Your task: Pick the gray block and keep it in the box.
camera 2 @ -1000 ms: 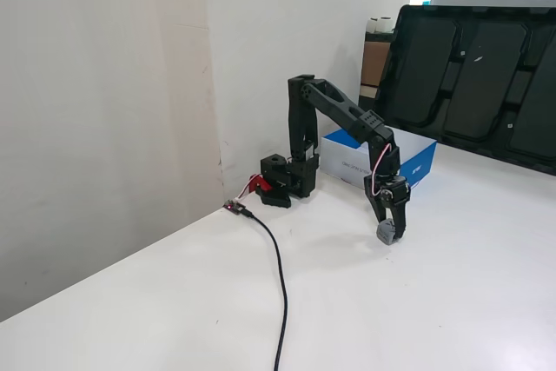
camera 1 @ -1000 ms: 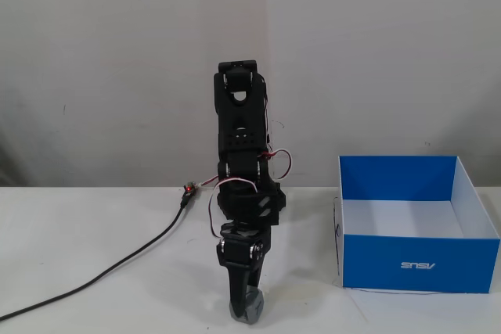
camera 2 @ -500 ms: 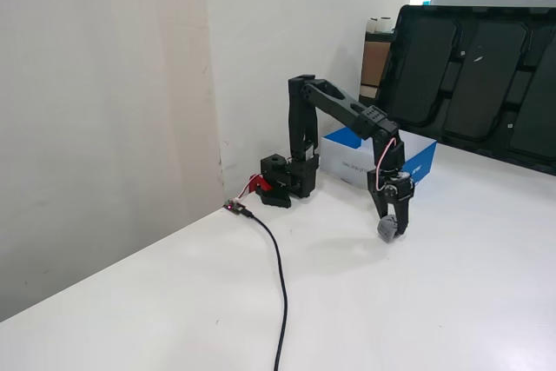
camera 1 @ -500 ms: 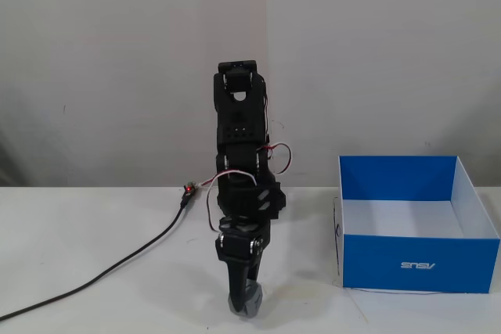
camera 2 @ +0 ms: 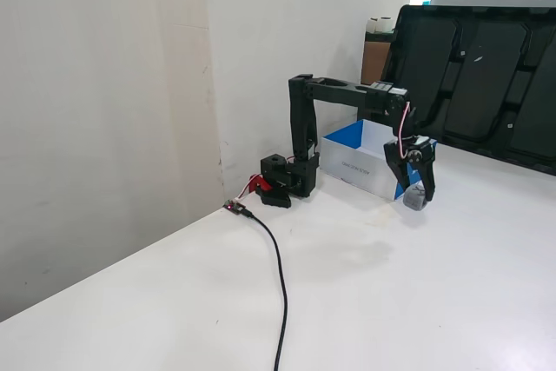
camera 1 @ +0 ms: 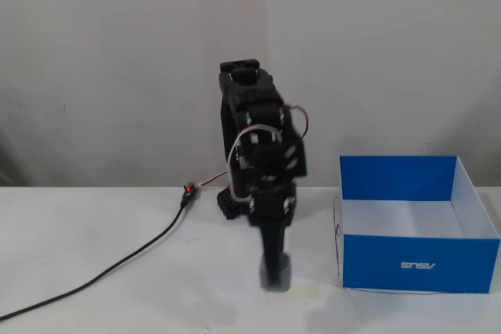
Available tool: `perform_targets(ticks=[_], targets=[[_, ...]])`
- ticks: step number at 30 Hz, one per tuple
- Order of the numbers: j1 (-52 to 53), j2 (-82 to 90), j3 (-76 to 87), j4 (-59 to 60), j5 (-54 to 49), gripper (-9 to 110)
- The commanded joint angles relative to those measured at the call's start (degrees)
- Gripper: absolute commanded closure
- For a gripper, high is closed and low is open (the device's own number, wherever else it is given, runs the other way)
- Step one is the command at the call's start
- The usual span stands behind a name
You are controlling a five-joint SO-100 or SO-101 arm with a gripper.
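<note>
My gripper (camera 1: 275, 273) points straight down at the front of the table, left of the box in this view. It is shut on the gray block (camera 1: 275, 271), which shows as a small gray lump between the fingertips. In the other fixed view the gripper (camera 2: 416, 197) holds the gray block (camera 2: 414, 200) clear above the table top. The box (camera 1: 419, 263) stands open-topped, blue outside and white inside, with an upside-down ASUS logo on its front. It also shows behind the arm in the other fixed view (camera 2: 354, 166). The box looks empty.
A black cable (camera 1: 117, 265) runs from the arm's base across the table's left side, also seen in the other fixed view (camera 2: 280, 275). The arm's base (camera 2: 282, 182) sits near the wall. Large black panels (camera 2: 486, 84) stand behind the table's far edge.
</note>
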State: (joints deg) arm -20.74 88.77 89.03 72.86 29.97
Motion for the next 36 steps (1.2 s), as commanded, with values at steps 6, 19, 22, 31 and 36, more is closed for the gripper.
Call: perform_targets(ticks=[6, 19, 22, 31, 36], targets=[[-12.92, 10.02, -8.44, 5.36, -2.29, 101], [-31.38, 13.80, -8.00, 6.59, -2.72, 101], [-35.60, 14.59, -7.56, 7.12, -2.72, 101], [-47.20, 16.26, -4.57, 8.79, -2.55, 101], [-50.62, 16.88, -2.20, 7.82, -2.72, 101]])
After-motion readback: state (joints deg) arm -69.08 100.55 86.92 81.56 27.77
